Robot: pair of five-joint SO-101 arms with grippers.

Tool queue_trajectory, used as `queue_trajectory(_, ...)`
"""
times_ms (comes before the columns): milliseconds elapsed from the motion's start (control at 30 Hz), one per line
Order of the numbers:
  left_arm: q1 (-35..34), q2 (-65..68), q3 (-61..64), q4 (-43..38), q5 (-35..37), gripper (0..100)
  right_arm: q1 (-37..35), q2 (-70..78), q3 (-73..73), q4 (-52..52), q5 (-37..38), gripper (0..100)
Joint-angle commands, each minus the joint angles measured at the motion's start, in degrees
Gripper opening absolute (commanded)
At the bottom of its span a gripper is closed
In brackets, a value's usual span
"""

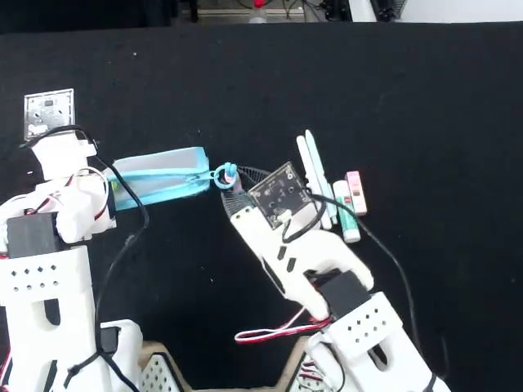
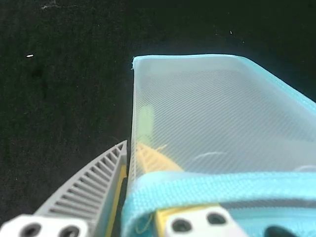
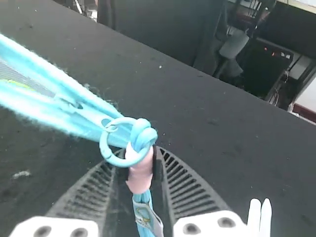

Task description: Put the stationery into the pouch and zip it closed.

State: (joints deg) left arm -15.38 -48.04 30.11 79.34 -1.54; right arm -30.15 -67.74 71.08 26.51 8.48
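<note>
Black table [image 1: 409,98]: left gripper [image 2: 131,150] clamps the pouch [image 1: 159,175] end, right gripper [image 3: 140,160] pinches the zipper pull [image 3: 143,134]; stationery [image 1: 343,214] lies beside.

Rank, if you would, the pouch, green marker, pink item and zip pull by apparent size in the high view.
Largest to smallest:
1. pouch
2. green marker
3. pink item
4. zip pull

No text, number or sign can be read on the surface. A small tag [image 3: 144,217] hanging from the zipper pull [image 3: 139,170] of the pouch [image 1: 159,184], clamped between the right jaws, carries print too small to make out.
</note>
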Motion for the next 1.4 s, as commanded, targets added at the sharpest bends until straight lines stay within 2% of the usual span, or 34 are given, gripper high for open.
queue_trajectory(0, -0.48, 0.00, -0.84, -0.53, 0.79, 3, 2.46, -1.10, -4.44, 2.81, 0.35, 1.0)
queue_trajectory(300, -0.48, 0.00, -0.84, -0.53, 0.79, 3, 8.44, -0.66, -4.09, 3.08, 0.62, 1.0)
queue_trajectory(733, -0.48, 0.00, -0.84, -0.53, 0.79, 3, 5.63, -1.01, -4.09, 5.54, 0.62, 1.1)
queue_trajectory(833, -0.48, 0.00, -0.84, -0.53, 0.79, 3, 5.36, -1.01, -7.08, 12.13, 0.09, 2.3)
queue_trajectory(1033, -0.48, 0.00, -0.84, -0.53, 0.79, 3, 3.08, -0.57, -25.71, 36.13, -4.57, 23.1)
queue_trajectory(1200, -0.48, 0.00, -0.84, -0.53, 0.79, 3, 4.75, -0.57, -39.52, 44.48, -4.31, 17.5)
queue_trajectory(1367, -0.48, 0.00, -0.84, -0.53, 0.79, 3, 12.92, 3.30, -43.82, 45.19, -4.66, 12.8)
